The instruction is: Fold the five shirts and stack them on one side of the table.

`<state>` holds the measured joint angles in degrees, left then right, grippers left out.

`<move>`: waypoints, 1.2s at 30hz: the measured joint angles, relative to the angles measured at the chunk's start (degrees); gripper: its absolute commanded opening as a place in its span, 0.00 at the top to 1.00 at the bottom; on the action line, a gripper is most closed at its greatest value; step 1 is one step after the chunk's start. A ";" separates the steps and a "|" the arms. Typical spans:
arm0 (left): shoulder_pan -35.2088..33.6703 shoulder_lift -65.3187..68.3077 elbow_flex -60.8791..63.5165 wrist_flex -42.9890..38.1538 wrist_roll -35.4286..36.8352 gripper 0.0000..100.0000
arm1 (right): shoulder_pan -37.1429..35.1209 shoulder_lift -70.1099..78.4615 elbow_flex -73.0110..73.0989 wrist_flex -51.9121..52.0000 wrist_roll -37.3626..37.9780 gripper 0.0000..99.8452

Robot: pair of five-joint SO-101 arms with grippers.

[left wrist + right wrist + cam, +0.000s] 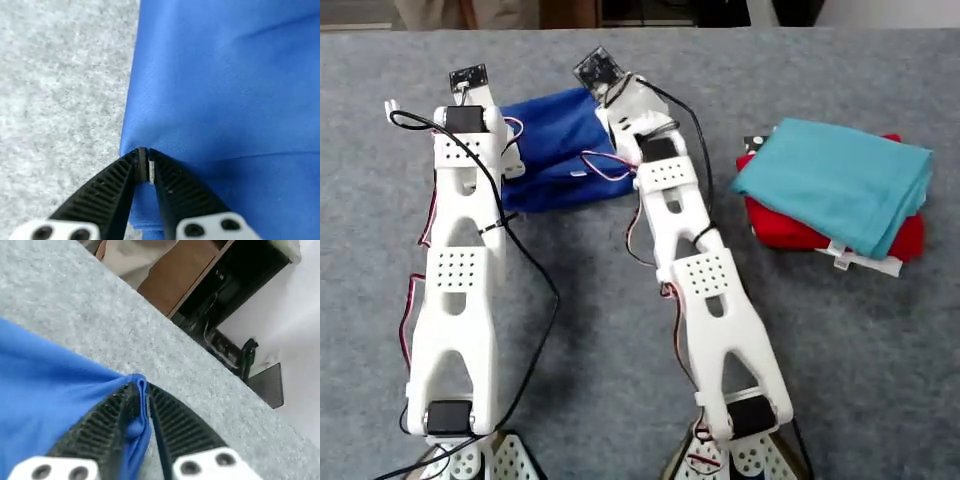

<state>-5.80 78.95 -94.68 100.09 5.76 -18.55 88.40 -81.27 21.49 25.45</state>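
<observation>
A blue shirt (555, 148) lies partly folded on the grey table, between the two arms at the far middle. My left gripper (145, 162) is shut on the blue shirt (225, 100) at its edge, the cloth pinched between the black fingers (107, 192). My right gripper (142, 402) is shut on a corner of the blue shirt (45, 390), lifted a little off the carpet. In the high view the left gripper (505, 160) sits at the shirt's left side and the right gripper (610, 100) at its far right corner.
A stack of folded shirts (835, 190) rests at the right: teal on top, red beneath, white at the bottom edge. The grey carpeted table (590, 330) stretches in front. Furniture (200, 275) stands beyond the table's far edge.
</observation>
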 measured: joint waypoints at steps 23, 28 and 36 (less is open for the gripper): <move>0.00 0.00 0.00 0.00 0.00 0.97 | 1.67 7.12 0.35 -16.35 4.92 0.99; 0.00 0.00 0.00 0.00 0.00 0.97 | 1.67 7.12 0.35 -16.35 4.92 0.81; 0.00 0.00 0.00 0.00 0.00 0.97 | 1.93 7.21 -5.36 -7.82 -5.27 0.79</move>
<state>-5.80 78.95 -94.68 100.09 5.76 -16.62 95.60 -86.64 13.67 20.18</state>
